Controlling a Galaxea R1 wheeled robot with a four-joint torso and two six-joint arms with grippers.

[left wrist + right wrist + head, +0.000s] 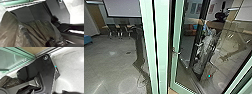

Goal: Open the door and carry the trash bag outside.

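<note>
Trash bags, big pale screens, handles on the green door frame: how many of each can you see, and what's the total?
Trash bag: 1
Pale screen: 1
Door handle: 1
Total: 3

Room side, on my left: smooth grey floor (114, 66), glossy, pale glare patches on it. Small dark rectangular plate (128, 52) flat on the floor. Far end: large pale rectangular screen with a dark lower edge (124, 8), row of dark chairs with thin legs (120, 28) below it, at a light-brown tabletop (108, 26). Brown wood-toned panel (96, 14) left of the screen, pale wall (89, 21) beside it. Low blue furniture (87, 39) at my far left, type unclear. Through glass on my right: orange-brown sofa (189, 32), rectangular pictures (193, 8) above.
</note>
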